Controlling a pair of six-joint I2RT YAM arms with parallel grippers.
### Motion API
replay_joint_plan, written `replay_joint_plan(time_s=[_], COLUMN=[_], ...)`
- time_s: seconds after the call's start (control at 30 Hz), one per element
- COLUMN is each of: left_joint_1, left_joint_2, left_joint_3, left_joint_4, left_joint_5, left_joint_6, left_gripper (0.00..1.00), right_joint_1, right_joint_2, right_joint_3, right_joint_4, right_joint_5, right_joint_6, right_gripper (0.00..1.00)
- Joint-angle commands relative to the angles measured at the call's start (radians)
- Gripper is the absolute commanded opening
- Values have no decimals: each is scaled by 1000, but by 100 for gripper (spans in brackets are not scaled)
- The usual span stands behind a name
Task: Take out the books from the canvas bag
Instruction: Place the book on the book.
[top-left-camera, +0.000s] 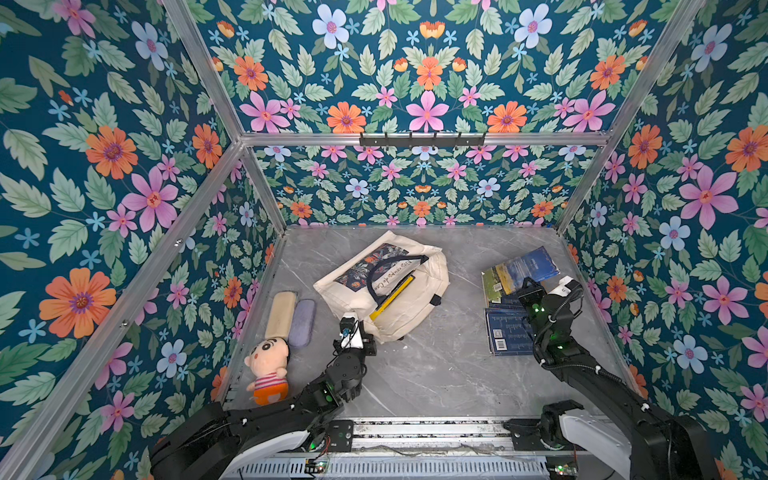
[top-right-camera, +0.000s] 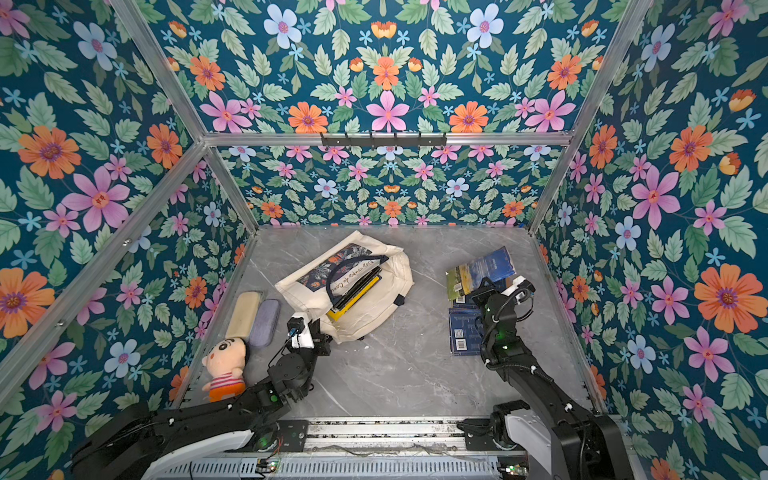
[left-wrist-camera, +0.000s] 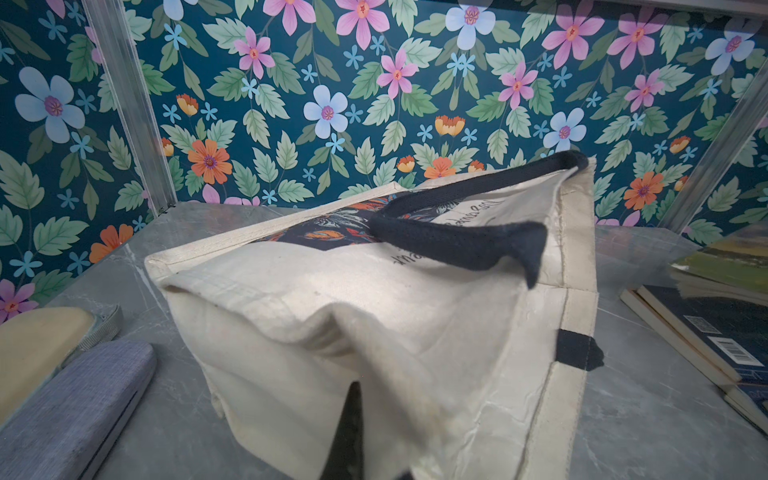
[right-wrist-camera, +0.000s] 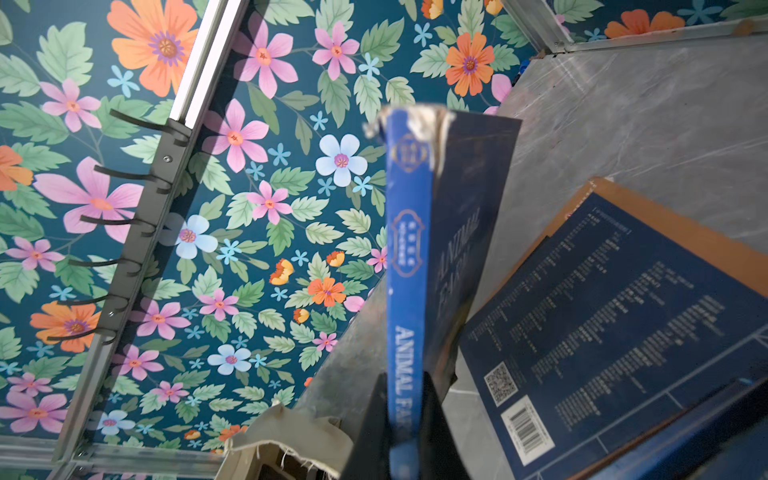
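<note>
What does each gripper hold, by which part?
The left gripper pinches the canvas bag by cloth at its near corner; right gripper clamps the blue book by its spine end.

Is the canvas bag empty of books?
No, in a top view a yellow-edged book lies with darker ones inside the open mouth of the canvas bag.

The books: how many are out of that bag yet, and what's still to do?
Done: a stack of a few books lies on the table. In hand: the right claw holds a blue book by that stack, while the left claw pinches the bag at a corner. Left: more books, a yellow one among them, sit in the bag's mouth.
</note>
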Motion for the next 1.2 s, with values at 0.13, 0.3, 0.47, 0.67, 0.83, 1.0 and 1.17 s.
replay_joint_plan(time_s=[0.13,0.3,0.47,0.67,0.83,1.0,1.17], left_joint_1=[1,1,1,1,1,1,1], left_joint_2=[5,7,16,19,17,25,19], left_joint_3=[7,8,10,13,12,16,16], left_joint_4=[-4,-3,-1,-2,-2,-3,-5], left_joint_5=[5,8,9,9,11,17,18], left_joint_6=[1,1,1,2,2,2,4], left_gripper=[0,0,0,0,0,0,0], right_joint_1=[-39,-40,-40,-40,-40,-45,-53], right_joint_2=[110,159,220,285,300,309,309], right_joint_3=[-14,-47,-66,-64,-39,-21,-2], right_joint_4=[189,182,148,116,48,4,-37], right_joint_5=[-8,43,79,102,101,107,91], right_joint_6=[70,128,219,316,357,405,430], right_gripper=[0,0,0,0,0,5,15])
